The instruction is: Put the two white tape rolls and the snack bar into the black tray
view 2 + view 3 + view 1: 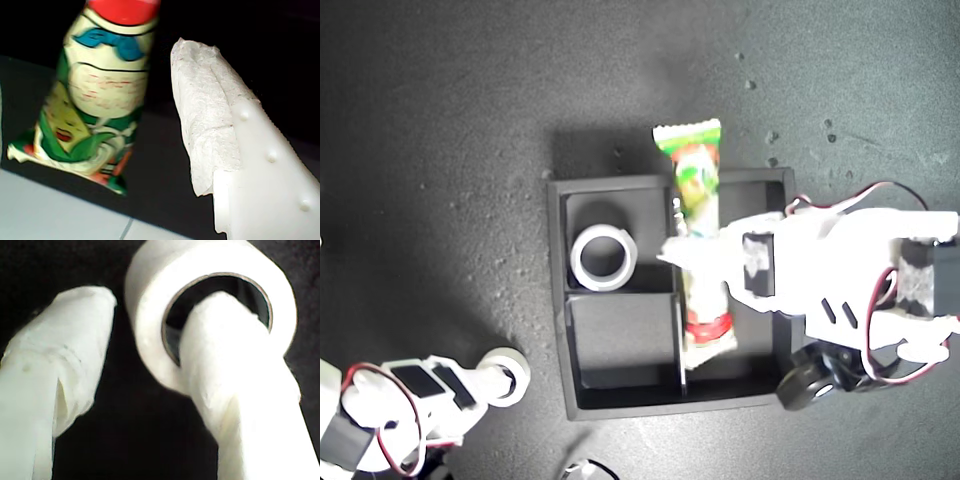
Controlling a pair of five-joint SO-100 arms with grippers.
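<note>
The black tray sits mid-scene in the exterior view. One white tape roll lies in a small compartment of it. The snack bar lies lengthwise across the tray, its green end past the far wall. My first gripper hovers over the bar, open. Its padded finger stands apart from the wrapper. At the exterior view's lower left, the other tape roll is outside the tray. My second gripper is open around its wall: one finger goes through the hole, the other is just outside.
Everything rests on a dark speckled tabletop. The first arm's white body and red-black wires cover the tray's side at the exterior view's right. A second small compartment holds nothing.
</note>
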